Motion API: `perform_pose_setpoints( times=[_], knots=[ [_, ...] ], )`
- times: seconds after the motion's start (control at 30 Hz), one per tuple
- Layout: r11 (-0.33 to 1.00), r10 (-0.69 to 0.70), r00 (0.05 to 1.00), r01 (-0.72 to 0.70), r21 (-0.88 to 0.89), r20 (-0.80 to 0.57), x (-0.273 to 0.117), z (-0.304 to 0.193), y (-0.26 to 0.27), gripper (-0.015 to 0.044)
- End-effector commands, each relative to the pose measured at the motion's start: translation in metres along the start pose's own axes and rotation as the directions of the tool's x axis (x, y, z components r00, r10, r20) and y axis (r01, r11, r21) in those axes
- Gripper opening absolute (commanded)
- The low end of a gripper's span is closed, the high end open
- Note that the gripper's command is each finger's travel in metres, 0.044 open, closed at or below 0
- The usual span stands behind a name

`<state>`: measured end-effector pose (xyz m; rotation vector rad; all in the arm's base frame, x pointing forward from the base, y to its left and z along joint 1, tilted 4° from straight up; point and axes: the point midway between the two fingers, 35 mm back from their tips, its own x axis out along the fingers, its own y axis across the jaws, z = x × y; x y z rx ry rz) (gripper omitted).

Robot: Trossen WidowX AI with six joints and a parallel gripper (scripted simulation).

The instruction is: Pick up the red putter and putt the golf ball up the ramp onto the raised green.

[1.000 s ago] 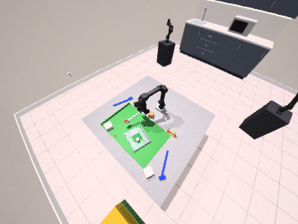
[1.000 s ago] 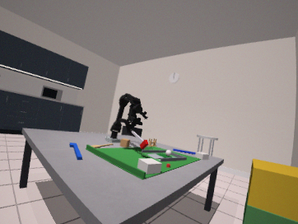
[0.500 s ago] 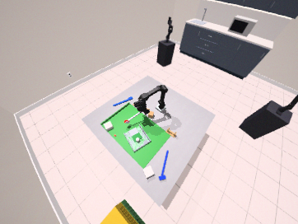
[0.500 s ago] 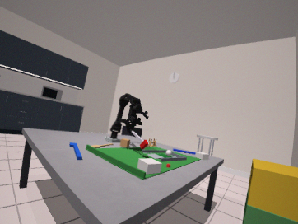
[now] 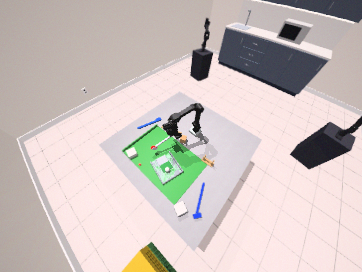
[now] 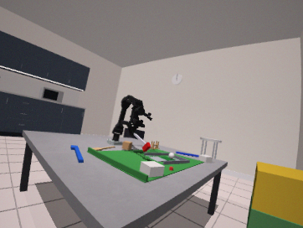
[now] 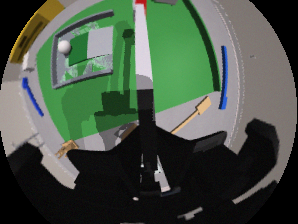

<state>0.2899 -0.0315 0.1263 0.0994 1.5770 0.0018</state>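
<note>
The black robot arm (image 5: pixel 186 116) reaches over the green putting mat (image 5: pixel 187 172) on the grey surface (image 5: pixel 235 145), its jaws pinching the pale shaft of the red-headed putter (image 6: pixel 146 147). The exterior view shows the red head lifted just above the mat, which the top view leaves unclear. The wrist view follows the shaft out to the head at the picture's top edge. The small white golf ball (image 6: pixel 172 155) lies within the grey-framed raised green (image 5: pixel 166 168), apparently at rest there.
</note>
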Motion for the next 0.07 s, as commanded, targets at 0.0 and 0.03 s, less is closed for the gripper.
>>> perform_pose_setpoints(
  times=[0.0, 0.03],
  knots=[
    [1.000, 0.000, 1.000, 0.000, 0.000, 0.002, 0.0002, 0.0005, 0.0000, 0.0000],
    [1.000, 0.000, 1.000, 0.000, 0.000, 0.002, 0.0002, 0.0005, 0.0000, 0.0000]
  ],
)
